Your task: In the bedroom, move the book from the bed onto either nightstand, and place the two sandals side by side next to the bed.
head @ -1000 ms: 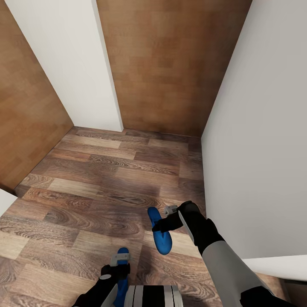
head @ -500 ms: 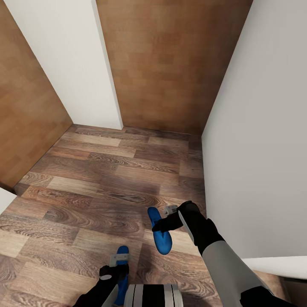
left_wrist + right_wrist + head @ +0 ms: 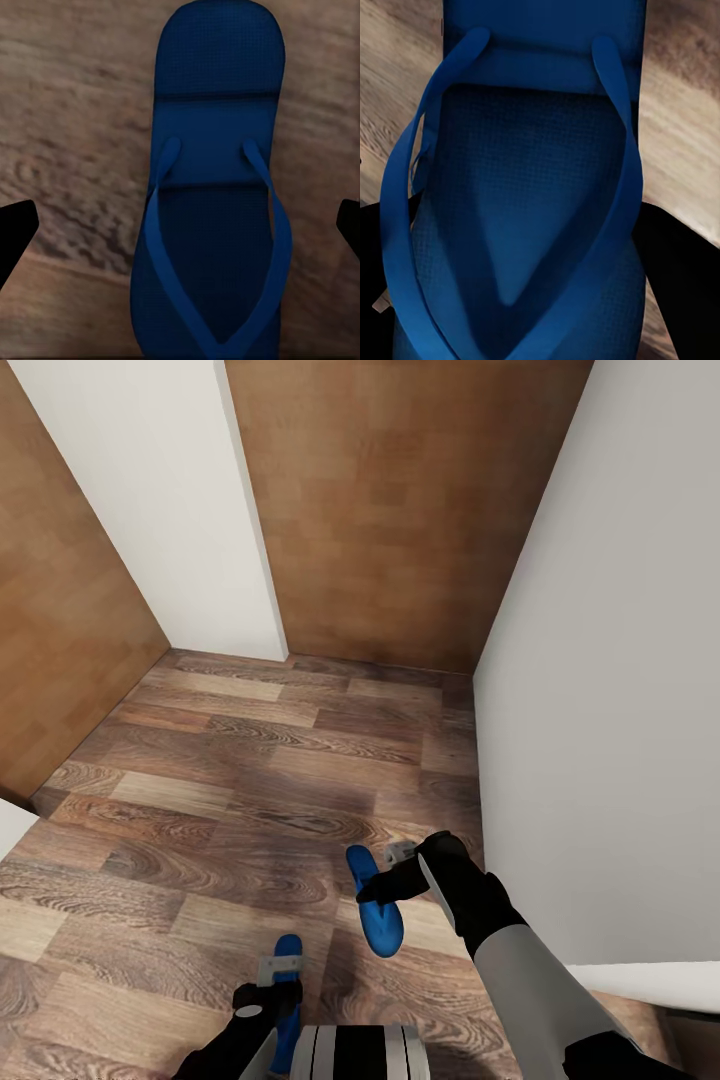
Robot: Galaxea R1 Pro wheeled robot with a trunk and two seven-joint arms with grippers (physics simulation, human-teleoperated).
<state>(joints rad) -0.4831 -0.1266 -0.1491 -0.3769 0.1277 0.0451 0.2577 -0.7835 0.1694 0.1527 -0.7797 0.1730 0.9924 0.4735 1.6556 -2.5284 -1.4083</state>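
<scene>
Two blue sandals are near my base on the wood floor. My right gripper (image 3: pixel 388 884) is shut on one sandal (image 3: pixel 381 933); in the right wrist view that sandal (image 3: pixel 525 225) sits close up between the dark fingers (image 3: pixel 679 285). The other sandal (image 3: pixel 288 948) lies flat on the floor under my left gripper (image 3: pixel 282 968). In the left wrist view this sandal (image 3: pixel 214 90) lies strap-side up, with the left gripper (image 3: pixel 180 232) open and its fingertips (image 3: pixel 15 232) wide apart on either side, not touching it. The book, the bed and the nightstand are out of view.
A white wall (image 3: pixel 610 710) runs close along my right side. Ahead stands a brown wooden panel (image 3: pixel 400 510), with a white wall (image 3: pixel 170 500) and another wooden panel (image 3: pixel 60 630) to the left. Wood floor (image 3: pixel 250 780) lies between them.
The whole picture has shifted slightly, so the camera moved a little. Both grippers and both sandals keep their places relative to me.
</scene>
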